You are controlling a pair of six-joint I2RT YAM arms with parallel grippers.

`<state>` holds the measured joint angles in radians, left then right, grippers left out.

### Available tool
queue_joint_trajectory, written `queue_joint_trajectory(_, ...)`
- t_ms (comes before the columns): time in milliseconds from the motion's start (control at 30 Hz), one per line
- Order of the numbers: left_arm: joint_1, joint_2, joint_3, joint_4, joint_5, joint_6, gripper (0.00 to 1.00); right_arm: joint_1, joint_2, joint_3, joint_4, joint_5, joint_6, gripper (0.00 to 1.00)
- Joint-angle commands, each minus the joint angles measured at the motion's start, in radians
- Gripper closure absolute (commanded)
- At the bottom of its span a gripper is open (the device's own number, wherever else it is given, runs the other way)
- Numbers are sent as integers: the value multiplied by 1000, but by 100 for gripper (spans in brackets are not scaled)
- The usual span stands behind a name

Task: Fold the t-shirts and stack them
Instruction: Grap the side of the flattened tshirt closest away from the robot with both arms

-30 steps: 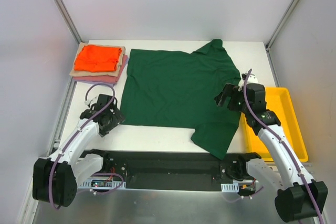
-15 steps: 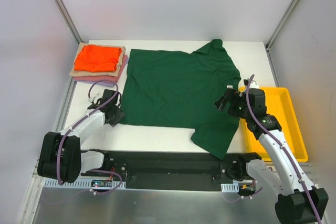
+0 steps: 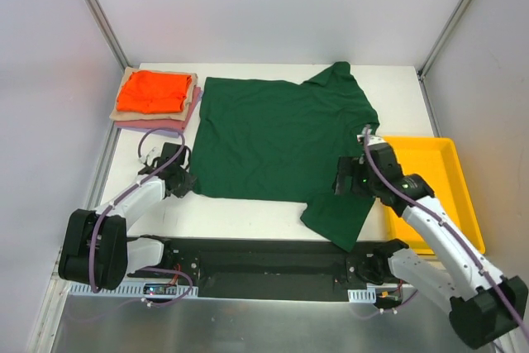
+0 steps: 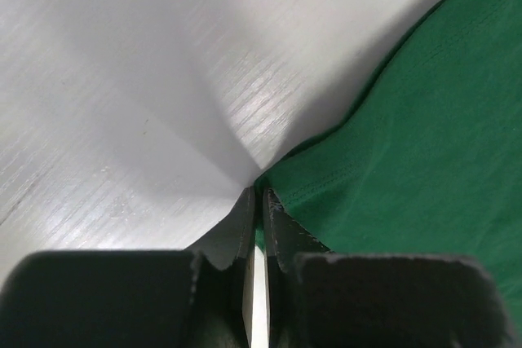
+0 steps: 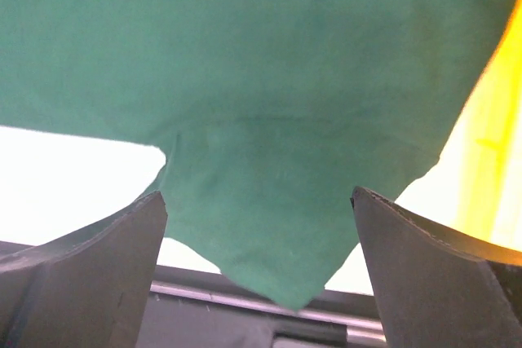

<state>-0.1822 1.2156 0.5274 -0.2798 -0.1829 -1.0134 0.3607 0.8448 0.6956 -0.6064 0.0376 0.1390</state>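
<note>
folded orange t-shirt [image 3: 151, 91] well beyond left fingertips | left gripper [image 4: 259, 199] fingers pinched together on hem corner of dark green t-shirt [image 3: 273, 138] | right gripper [image 5: 257, 195] fingers wide apart, its sleeve spread beneath and between them | yellow tray [image 3: 442, 159] just right of them

My left arm [image 3: 131, 201] and right arm [image 3: 445, 236] show white links, black joints and looped purple cables; left gripper [image 3: 183, 180] and right gripper [image 3: 344, 181] are black.

A white tabletop [image 3: 248, 212] sits between plain pale walls [image 3: 273, 6]. Grey metal posts [image 3: 99, 14] frame its far corners.
</note>
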Motion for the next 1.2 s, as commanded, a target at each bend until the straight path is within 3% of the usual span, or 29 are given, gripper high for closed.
queue_joint_trajectory(0, -3, -54, -29, -36, -10, 13, 100, 240, 81, 99, -190, 87, -39, 3)
queue_joint_trajectory(133, -3, -82, -23, -38, -21, 29, 100, 450, 172, 52, -202, 65, 75, 13)
queue_joint_trajectory(300, -3, -76, -7, -45, 5, 36, 100, 567, 238, -28, -194, 16, 215, 29)
queue_joint_trajectory(700, -3, -68, 10, -59, 6, 35, 100, 578, 424, -81, -98, 93, 229, 57)
queue_joint_trajectory(833, -3, -86, 9, -65, -4, 35, 100, 570, 471, -44, -111, 198, 298, 82)
queue_joint_trajectory(967, -3, -140, 13, -91, -42, 44, 100, 570, 467, 2, -193, 315, 335, 99)
queue_joint_trajectory(1033, -3, -169, 22, -119, -58, 52, 100, 570, 415, 19, -231, 291, 274, 100)
queue_joint_trajectory(1167, -3, -258, 16, -182, -81, 41, 100, 570, 265, 41, -285, 58, 171, 100)
